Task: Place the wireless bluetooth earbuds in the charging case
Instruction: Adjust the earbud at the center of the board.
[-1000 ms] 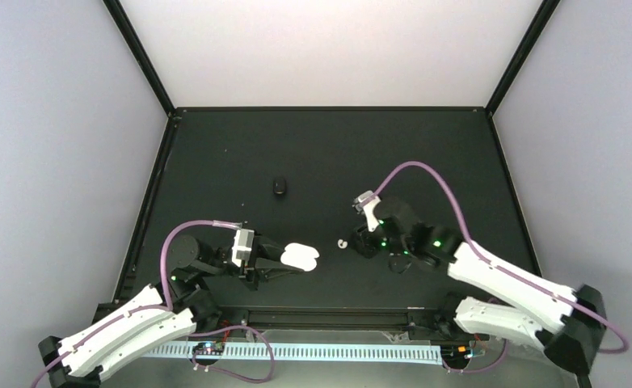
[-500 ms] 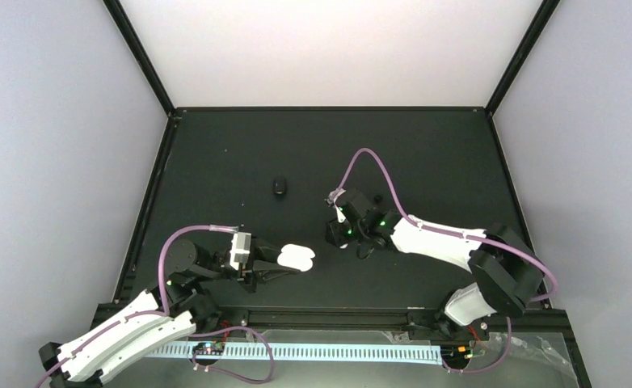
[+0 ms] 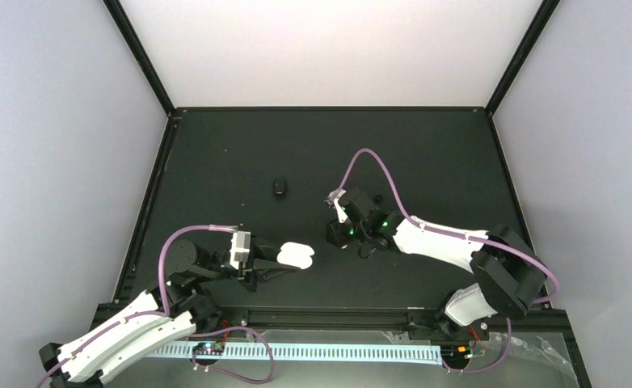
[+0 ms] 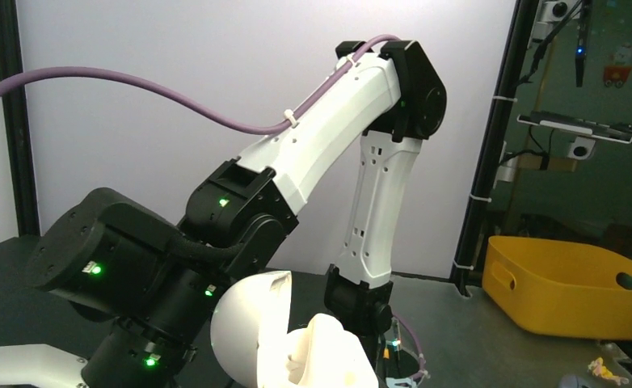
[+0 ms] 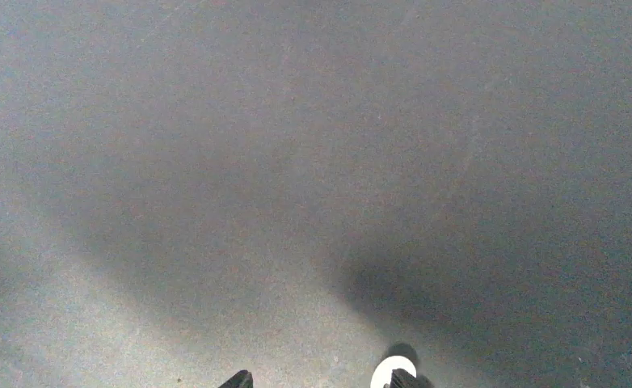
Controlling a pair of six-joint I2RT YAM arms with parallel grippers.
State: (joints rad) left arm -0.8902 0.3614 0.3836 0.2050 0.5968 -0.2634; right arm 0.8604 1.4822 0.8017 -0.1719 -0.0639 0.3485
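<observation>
My left gripper [image 3: 283, 259] is shut on the open white charging case [image 3: 298, 255] and holds it near the table's front. In the left wrist view the case [image 4: 252, 331] fills the bottom, lid up, and hides my fingers. My right gripper [image 3: 334, 234] points down at the mat just right of the case. In the right wrist view it [image 5: 319, 380] is open, its tips wide apart, with a white earbud [image 5: 390, 369] on the mat against the right fingertip [image 5: 402, 378]. A small black object [image 3: 279, 187] lies farther back. The other earbuds are not in view.
The black mat [image 3: 426, 162] is bounded by a black frame and grey walls. My right arm [image 4: 337, 153] stands close in front of the left wrist camera. A yellow bin [image 4: 571, 287] sits off the table beyond it.
My right arm swung left and its gripper came down over the white earbud, which no longer shows from above. It has held still for the last half second. The case shifted slightly left.
</observation>
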